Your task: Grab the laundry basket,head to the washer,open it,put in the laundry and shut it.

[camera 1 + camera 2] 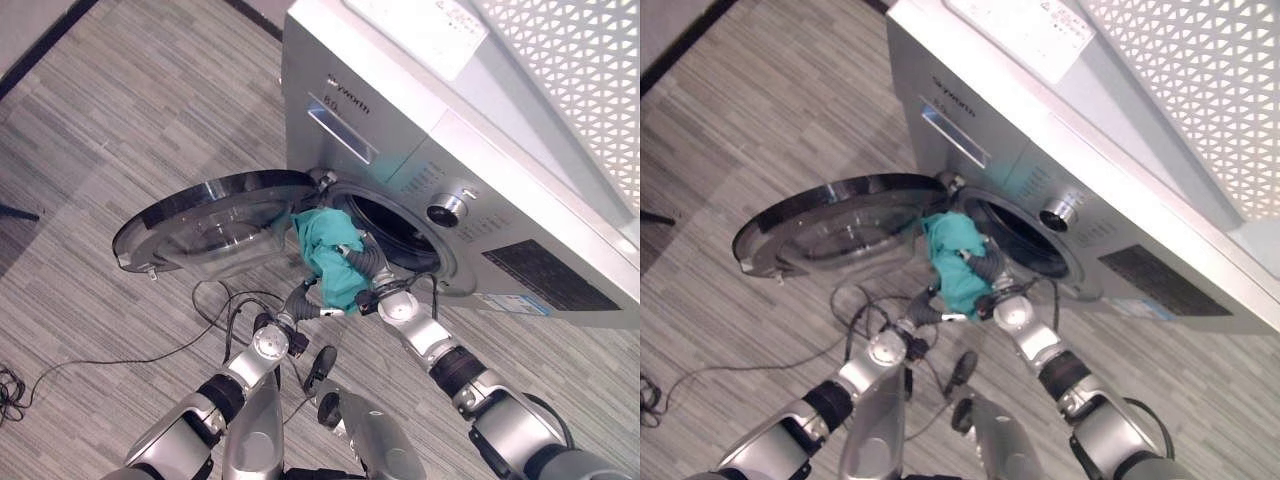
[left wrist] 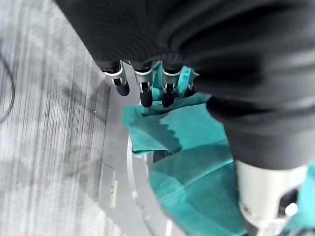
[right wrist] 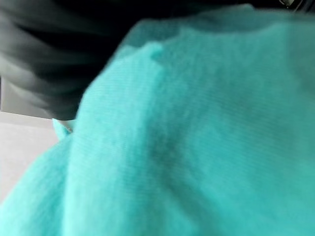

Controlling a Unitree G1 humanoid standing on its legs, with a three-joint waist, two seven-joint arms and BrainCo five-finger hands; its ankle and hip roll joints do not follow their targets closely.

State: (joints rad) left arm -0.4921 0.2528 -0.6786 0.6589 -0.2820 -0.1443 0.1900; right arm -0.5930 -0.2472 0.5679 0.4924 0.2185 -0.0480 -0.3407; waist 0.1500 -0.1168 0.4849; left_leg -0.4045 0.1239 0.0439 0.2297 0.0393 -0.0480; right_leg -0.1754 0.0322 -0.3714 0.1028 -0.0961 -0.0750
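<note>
My left hand [image 1: 300, 300] and right hand [image 1: 368, 262] press a crumpled teal cloth [image 1: 328, 255] at the dark drum mouth of the silver front-loading washer [image 1: 420, 140], its round glass door [image 1: 215, 220] swung open; my left hand's fingers are fully spread, my right hand's mostly closed.

Teal garment [image 1: 330, 255] crowding drum opening [image 1: 395, 232], door [image 1: 215, 220] swung wide

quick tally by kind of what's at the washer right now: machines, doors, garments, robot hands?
Washer: 1
Washer door, swung open: 1
Teal garment, bunched at the drum opening: 1
Robot hands on the garment: 2, left robot hand and right robot hand
Total: 5
</note>
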